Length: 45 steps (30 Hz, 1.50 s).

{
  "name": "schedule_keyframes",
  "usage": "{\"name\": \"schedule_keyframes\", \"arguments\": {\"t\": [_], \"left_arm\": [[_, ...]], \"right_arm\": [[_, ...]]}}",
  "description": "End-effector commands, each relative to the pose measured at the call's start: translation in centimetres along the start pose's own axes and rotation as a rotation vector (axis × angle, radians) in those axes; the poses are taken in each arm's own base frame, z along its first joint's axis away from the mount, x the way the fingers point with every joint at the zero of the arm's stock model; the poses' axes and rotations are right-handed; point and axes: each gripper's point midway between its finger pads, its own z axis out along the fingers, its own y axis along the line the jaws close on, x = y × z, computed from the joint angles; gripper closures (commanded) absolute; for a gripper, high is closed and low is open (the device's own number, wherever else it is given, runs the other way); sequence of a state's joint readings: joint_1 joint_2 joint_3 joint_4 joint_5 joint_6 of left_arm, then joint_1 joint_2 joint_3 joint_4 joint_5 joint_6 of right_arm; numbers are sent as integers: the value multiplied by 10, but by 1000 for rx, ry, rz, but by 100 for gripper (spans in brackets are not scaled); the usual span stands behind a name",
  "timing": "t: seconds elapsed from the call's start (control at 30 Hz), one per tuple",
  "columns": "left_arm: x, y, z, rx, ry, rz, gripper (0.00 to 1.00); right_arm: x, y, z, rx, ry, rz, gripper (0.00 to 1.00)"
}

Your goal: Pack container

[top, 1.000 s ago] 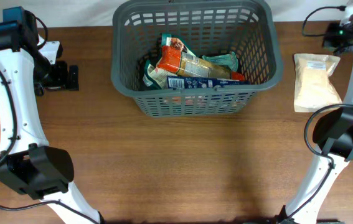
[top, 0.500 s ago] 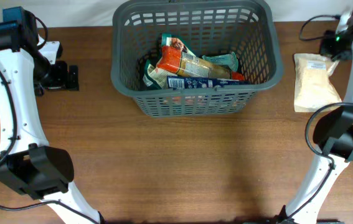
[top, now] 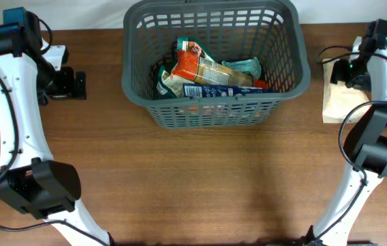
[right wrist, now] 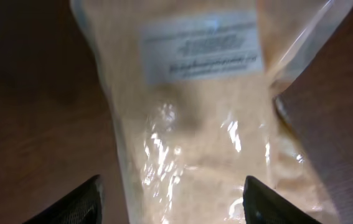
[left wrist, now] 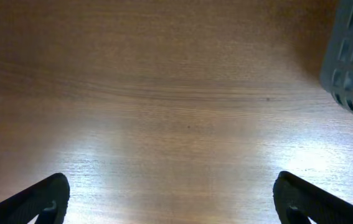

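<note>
Basket (top: 213,113) sits at far centre of table (top: 179,184), between the two arms. Several packets (top: 207,72) lie inside. Left gripper (left wrist: 173,199): fingers spread wide, empty, over bare wood left of basket. Right gripper (right wrist: 173,199): fingers spread wide, holding nothing, poised above clear bag (right wrist: 195,124) of pale crumbs lying right of basket. Contact with bag: cannot tell.

I see a dark grey lattice basket (top: 213,113), an orange-red packet (top: 194,65), a clear bag (right wrist: 195,143) of beige crumbs with a white label (right wrist: 201,46), and a brown wood-grain table (top: 179,178).
</note>
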<state>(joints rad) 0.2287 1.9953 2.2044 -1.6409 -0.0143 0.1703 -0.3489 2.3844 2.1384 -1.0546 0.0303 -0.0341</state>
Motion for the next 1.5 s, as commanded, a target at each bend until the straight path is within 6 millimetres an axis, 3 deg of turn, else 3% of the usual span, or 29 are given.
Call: {"name": "schedule_keyframes", "arguments": {"t": [0.0, 0.37, 0.7, 0.87, 1.0, 1.1, 1.2, 1.3, 1.47], "left_arm": [[2, 0, -7, 7, -17, -18, 1], [2, 0, -7, 7, -17, -18, 1], [2, 0, -7, 7, -17, -18, 1], [2, 0, -7, 7, -17, -18, 1], [2, 0, -7, 7, -17, -18, 1], [2, 0, -7, 7, -17, -18, 1], [2, 0, -7, 7, -17, -18, 1], [2, 0, -7, 7, -17, -18, 1], [2, 0, -7, 7, -17, -18, 1]], "right_arm": [[3, -4, 5, 30, 10, -4, 32], [14, -2, 30, 28, 65, -7, 30], [22, -2, 45, 26, 98, -20, 21], [32, -1, 60, 24, 142, -22, 23], [42, 0, 71, 22, 177, -25, 35], [46, 1, 75, 21, 192, -25, 59], [48, 1, 75, 20, 200, -25, 64], [50, 2, 74, 16, 209, -25, 81], [52, 13, 74, -49, 215, -17, 96]]}}
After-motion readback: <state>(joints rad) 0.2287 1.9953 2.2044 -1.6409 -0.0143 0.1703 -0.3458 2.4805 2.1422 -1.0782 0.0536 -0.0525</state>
